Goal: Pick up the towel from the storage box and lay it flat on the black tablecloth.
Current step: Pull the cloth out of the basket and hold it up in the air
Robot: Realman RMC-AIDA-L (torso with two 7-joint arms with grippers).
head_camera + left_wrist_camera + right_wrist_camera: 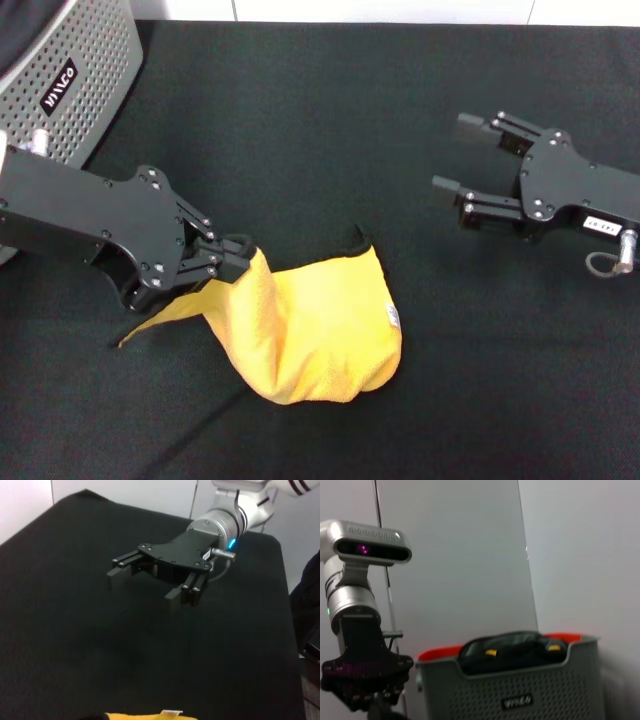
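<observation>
The towel (315,325) lies bunched on the black tablecloth (330,130), yellow face up, just off the tips of the left gripper (238,256). Its long axis runs roughly crosswise in the head view: a thin tail trails back under the left gripper's body toward the robot's left, while the fuller, rounded bulk spreads away from the fingertips toward the robot's right. One edge rises up to the fingertips, which are pressed together on that raised fold, pinching the towel. A small white tag (lettering unreadable) shows on the side of the bulk farthest from the gripper, and a dark stitched corner peeks up at the far edge.

The right gripper (462,166) hovers over the cloth, well apart from the towel, with its fingers spread wide and nothing between them; its fingertips point toward the left gripper.

The storage box (70,80) stands behind the left gripper, at the cloth's far corner. In the right wrist view it holds a dark bundle with small yellow marks (512,650) and something orange-red along its rim (437,653).
</observation>
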